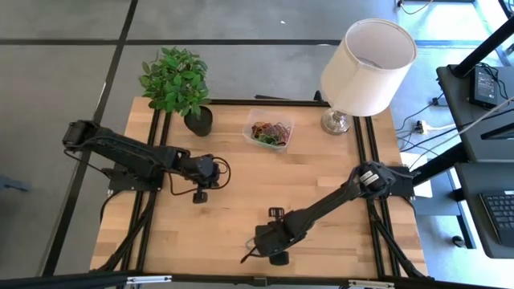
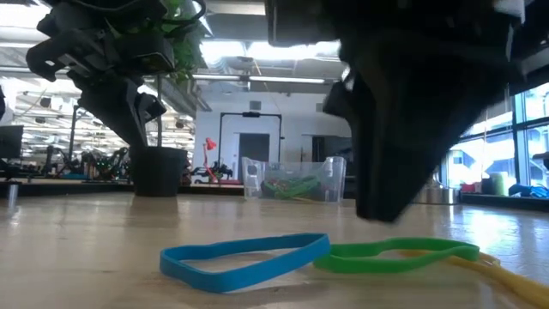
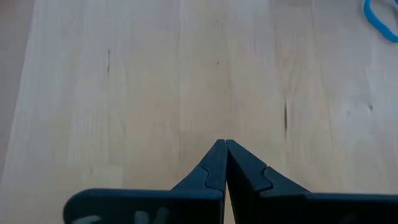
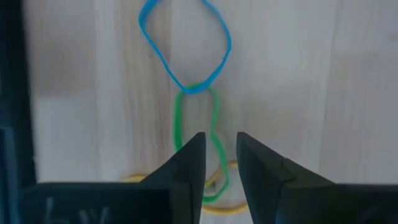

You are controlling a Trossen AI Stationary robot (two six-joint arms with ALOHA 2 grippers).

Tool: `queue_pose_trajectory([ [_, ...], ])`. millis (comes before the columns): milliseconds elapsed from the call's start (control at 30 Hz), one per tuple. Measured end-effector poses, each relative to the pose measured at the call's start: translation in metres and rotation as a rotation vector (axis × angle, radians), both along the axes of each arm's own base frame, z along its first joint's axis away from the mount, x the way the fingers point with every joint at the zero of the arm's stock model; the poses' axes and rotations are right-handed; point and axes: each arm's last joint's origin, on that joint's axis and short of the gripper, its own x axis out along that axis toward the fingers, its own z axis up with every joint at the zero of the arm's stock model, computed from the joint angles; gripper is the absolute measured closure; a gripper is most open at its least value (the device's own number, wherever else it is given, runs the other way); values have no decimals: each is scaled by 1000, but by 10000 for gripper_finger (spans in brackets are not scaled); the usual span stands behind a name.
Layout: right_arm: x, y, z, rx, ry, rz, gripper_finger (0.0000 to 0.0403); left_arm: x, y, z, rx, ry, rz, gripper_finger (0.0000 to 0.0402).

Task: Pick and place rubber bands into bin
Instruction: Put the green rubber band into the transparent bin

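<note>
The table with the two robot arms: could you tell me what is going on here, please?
The right pincer is low over the near edge of the table, its fingers slightly apart above a green rubber band. A blue rubber band and a yellow rubber band lie with it. The clear bin at the far edge, between the potted plant and the lamp, already holds several bands. The left pincer waits shut above bare wood.

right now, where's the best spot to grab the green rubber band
Come straight down on the green rubber band at its narrow middle, where its two strands run close. It lies flat on the table, so the right gripper, jaws apart, can pinch across both strands there.
</note>
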Motion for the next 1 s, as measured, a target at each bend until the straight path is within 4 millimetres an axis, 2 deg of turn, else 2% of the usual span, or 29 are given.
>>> queue_pose_trajectory([
  [333,0,1,-22,-24,67,-4,340,0,0,0,1,-1,-3,400],
  [467,-1,0,-20,-17,83,-55,391,0,0,0,5,-5,-7,400],
  [533,-4,-5,-14,-20,103,-70,392,1,0,1,5,-9,-6,400],
  [600,-8,-13,-3,-28,130,-82,391,1,0,1,9,-12,-8,400],
  [800,-19,-43,61,-76,41,-128,398,4,0,3,15,-46,-17,400],
  [933,-35,-68,104,-137,-13,-156,400,7,0,5,15,-86,-19,400],
  [1000,-42,-84,118,-152,-35,-171,400,10,2,8,9,-131,6,400],
])
